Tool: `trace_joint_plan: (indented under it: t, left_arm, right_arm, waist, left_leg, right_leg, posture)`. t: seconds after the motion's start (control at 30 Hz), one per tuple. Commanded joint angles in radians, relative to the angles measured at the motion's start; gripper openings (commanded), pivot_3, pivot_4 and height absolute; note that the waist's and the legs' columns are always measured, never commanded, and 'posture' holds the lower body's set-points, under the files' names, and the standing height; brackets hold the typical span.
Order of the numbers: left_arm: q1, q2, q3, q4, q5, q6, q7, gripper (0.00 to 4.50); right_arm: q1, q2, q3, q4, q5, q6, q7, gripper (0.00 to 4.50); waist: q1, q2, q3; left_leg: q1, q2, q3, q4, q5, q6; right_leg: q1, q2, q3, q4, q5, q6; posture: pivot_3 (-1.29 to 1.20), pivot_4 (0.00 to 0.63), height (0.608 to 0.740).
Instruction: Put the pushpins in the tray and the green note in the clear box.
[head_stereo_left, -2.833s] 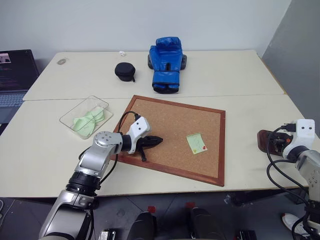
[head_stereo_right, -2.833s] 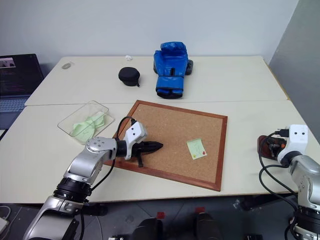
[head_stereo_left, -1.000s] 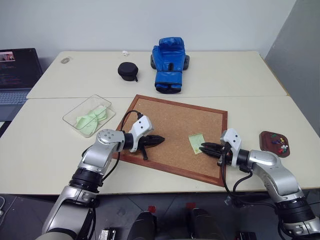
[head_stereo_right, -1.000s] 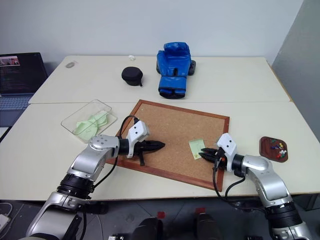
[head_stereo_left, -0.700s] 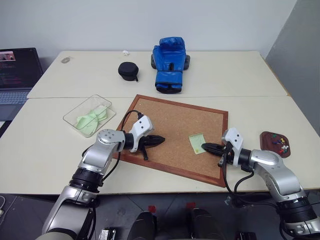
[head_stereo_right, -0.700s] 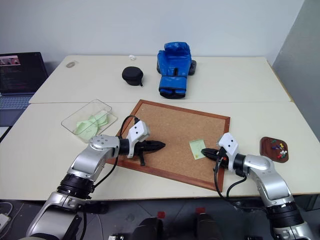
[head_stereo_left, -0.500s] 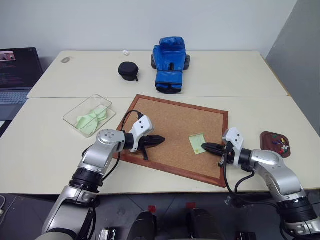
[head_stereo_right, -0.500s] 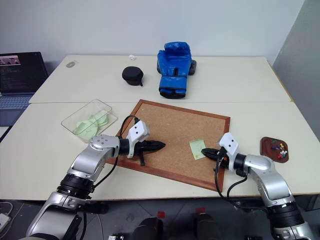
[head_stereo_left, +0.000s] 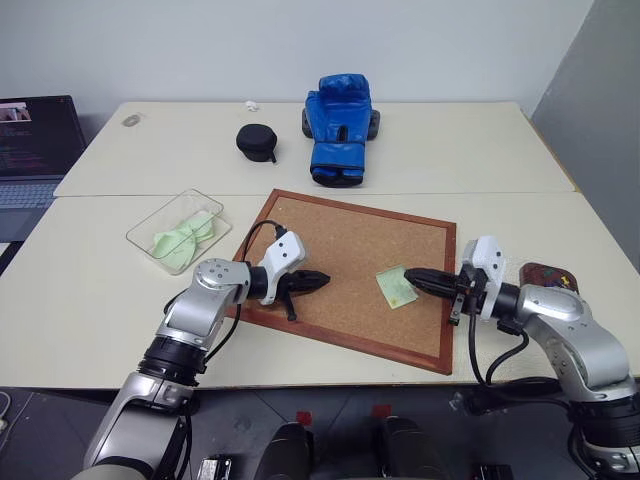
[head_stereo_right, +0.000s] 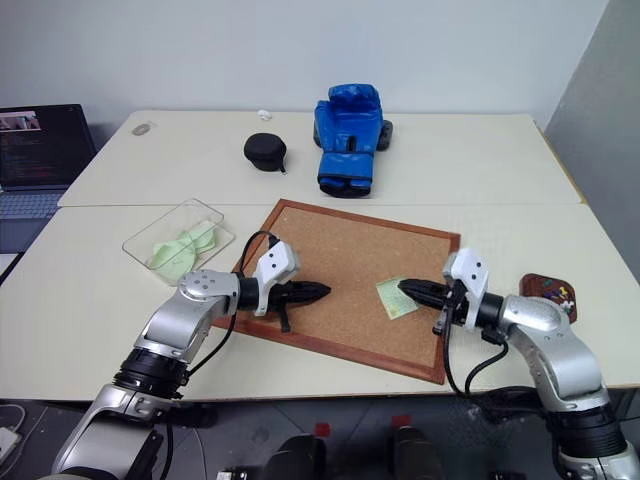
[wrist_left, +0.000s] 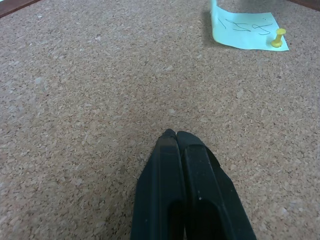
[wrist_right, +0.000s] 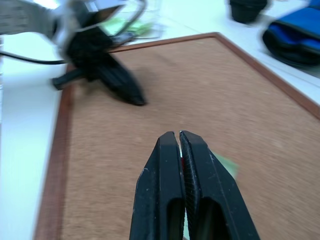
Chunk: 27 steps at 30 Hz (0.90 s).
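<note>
Pushpins come first: your right pincer (head_stereo_right: 405, 287) is pressed together just above the green note (head_stereo_left: 397, 287), a red speck (wrist_right: 182, 161) between its tips; carry it level toward the tray (head_stereo_left: 545, 271) behind that wrist; left pincer (head_stereo_left: 322, 280) rests closed on the corkboard (head_stereo_left: 340, 235).

1. The right gripper (wrist_right: 179, 137) hangs over the corkboard (wrist_right: 210, 100), its black fingers pressed together with a speck of red between them.
2. A green note (wrist_right: 226, 167) peeks out just beside those fingers, on the cork.
3. Across the corkboard, the left gripper (wrist_right: 131, 95) rests (blurred) near the wooden frame.
</note>
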Motion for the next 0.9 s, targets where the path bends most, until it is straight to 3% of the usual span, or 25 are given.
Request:
trace_joint_plan:
  t: [0.03,0.27,0.63,0.8,0.9]
  left_arm:
    - [0.015,0.006,-0.016,-0.002,0.017,0.002,0.0,0.0]
    - [0.017,-0.002,-0.02,0.007,0.019,-0.003,0.003,0.0]
    - [0.003,-0.008,-0.024,0.031,0.026,-0.022,0.001,0.0]
    - [-0.002,-0.009,-0.024,0.036,0.027,-0.025,0.0,0.0]
    - [-0.005,-0.01,-0.024,0.04,0.028,-0.028,0.001,0.0]
  right_arm:
    - [0.017,0.001,-0.185,0.003,0.021,0.058,-0.158,0.03]
    - [0.089,0.003,-0.395,0.023,0.033,0.205,-0.358,0.03]
    - [0.156,0.003,-0.439,0.035,0.022,0.311,-0.457,0.03]
    - [0.142,-0.006,-0.437,0.075,0.014,0.3,-0.461,0.99]
    - [0.129,-0.011,-0.429,0.104,0.002,0.284,-0.463,1.8]
  waist:
    - [0.001,0.0,0.0]
    - [0.002,0.001,-0.001]
    - [0.001,0.003,-0.002]
    - [0.001,0.003,-0.002]
    - [0.0,0.003,-0.002]
  left_leg:
    - [0.0,0.0,0.0,0.0,0.0,0.0]
    - [0.0,0.0,0.002,0.0,0.0,0.0]
    - [0.001,0.0,0.005,0.0,0.0,0.001]
    - [0.001,0.0,0.005,0.0,0.0,0.001]
    - [0.001,0.0,0.005,0.0,0.0,0.001]
  right_leg:
    - [0.0,0.0,0.0,0.0,0.0,0.0]
    - [0.0,0.0,0.0,0.0,0.0,0.0]
    - [0.0,0.0,0.001,0.001,0.0,0.0]
    - [0.001,0.0,0.001,0.001,0.0,0.0]
    - [0.001,0.0,0.001,0.001,0.0,0.0]
  posture:
    - [0.0,0.15,0.74]
    - [0.0,0.15,0.74]
    - [0.0,0.15,0.74]
    - [0.0,0.15,0.74]
    - [0.0,0.15,0.74]
